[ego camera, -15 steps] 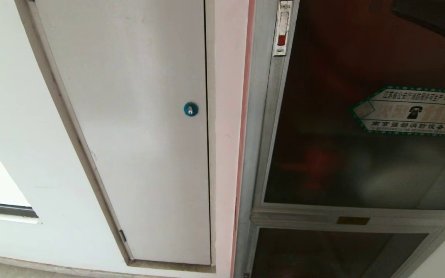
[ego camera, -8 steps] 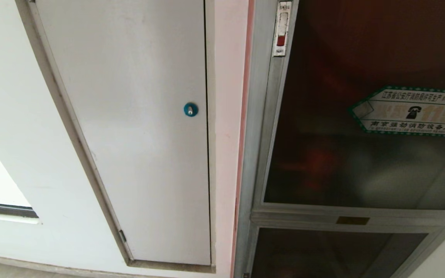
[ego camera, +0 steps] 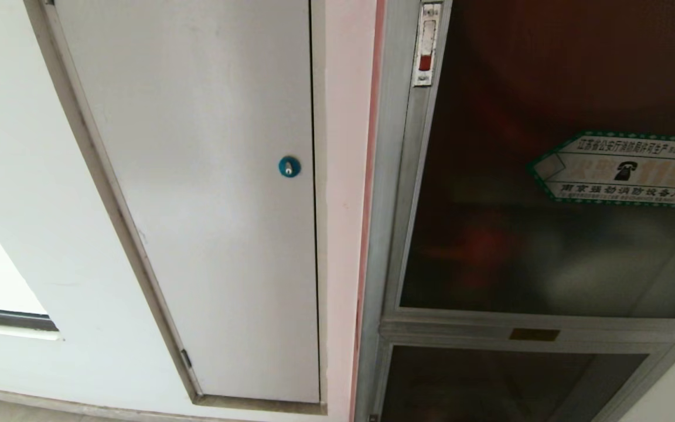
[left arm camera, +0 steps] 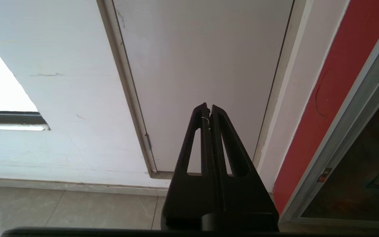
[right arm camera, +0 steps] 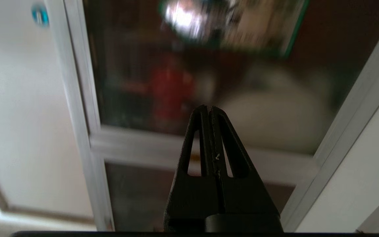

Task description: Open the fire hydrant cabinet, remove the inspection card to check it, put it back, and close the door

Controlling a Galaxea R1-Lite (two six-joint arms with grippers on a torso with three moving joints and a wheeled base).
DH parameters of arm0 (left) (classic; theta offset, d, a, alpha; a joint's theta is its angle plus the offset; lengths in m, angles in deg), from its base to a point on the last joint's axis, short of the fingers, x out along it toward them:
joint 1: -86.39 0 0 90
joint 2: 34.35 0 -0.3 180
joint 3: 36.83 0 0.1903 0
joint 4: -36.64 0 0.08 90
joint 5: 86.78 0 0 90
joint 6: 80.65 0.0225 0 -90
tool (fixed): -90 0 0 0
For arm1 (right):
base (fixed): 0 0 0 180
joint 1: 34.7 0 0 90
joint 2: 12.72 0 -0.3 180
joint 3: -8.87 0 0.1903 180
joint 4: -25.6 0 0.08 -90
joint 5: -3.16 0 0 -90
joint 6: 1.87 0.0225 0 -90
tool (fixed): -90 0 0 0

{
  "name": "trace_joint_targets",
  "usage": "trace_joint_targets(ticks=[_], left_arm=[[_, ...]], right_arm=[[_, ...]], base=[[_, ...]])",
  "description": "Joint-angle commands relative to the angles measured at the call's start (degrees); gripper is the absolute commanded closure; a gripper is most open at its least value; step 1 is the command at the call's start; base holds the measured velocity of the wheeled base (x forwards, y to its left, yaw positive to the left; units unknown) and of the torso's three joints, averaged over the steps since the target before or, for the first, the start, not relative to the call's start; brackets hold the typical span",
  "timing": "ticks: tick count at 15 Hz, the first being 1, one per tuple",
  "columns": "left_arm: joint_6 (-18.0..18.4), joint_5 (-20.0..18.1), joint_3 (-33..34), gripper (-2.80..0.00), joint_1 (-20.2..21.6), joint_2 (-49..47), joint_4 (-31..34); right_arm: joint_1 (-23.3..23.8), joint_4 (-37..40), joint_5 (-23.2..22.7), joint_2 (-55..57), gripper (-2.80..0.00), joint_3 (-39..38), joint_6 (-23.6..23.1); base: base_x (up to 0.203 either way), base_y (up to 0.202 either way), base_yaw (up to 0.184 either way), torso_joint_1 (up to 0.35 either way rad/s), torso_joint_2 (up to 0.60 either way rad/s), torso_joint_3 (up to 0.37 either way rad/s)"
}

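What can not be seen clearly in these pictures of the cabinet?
- The inspection card: not visible in any view; the door's dark tinted glass shows only vague red and pale shapes.
- The sticker: cut off by the head view's right edge, text too small.
- Right wrist view: blurred throughout.
- Neither end effector appears in the head view.

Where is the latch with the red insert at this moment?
In the head view, the latch sits at the top, on the left frame edge of the glass door, right of the white panel.

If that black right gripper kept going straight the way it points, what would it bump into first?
Probably the dark tinted glass door of the silver-framed cabinet, just above its lower rail. The right gripper is shut and empty; how far off the glass is, I can't judge.
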Motion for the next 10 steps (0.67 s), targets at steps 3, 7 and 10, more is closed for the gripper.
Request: trace_joint_targets(ticks=[3,7,10], left_arm=[[0.0,0.0,0.0,0.00,0.0,0.0,0.0],[0.0,0.0,0.0,0.00,0.0,0.0,0.0],[0.1,0.0,-0.1,0.00,0.0,0.0,0.0]], right_arm=[[1.3,-1.2,-1.8,-11.0,0.00,-16.3,-0.3],[1.4,-13.1,-2.5,-12.0,0.00,-30.3,-1.6],[1.4,-12.9,-2.7,-12.0,0.00,-32.6,-1.2]], base=[[0.000,0.000,0.000,0.000,0.00,0.000],[0.000,0.000,0.000,0.000,0.00,0.000],[0.000,0.000,0.000,0.000,0.00,0.000]])
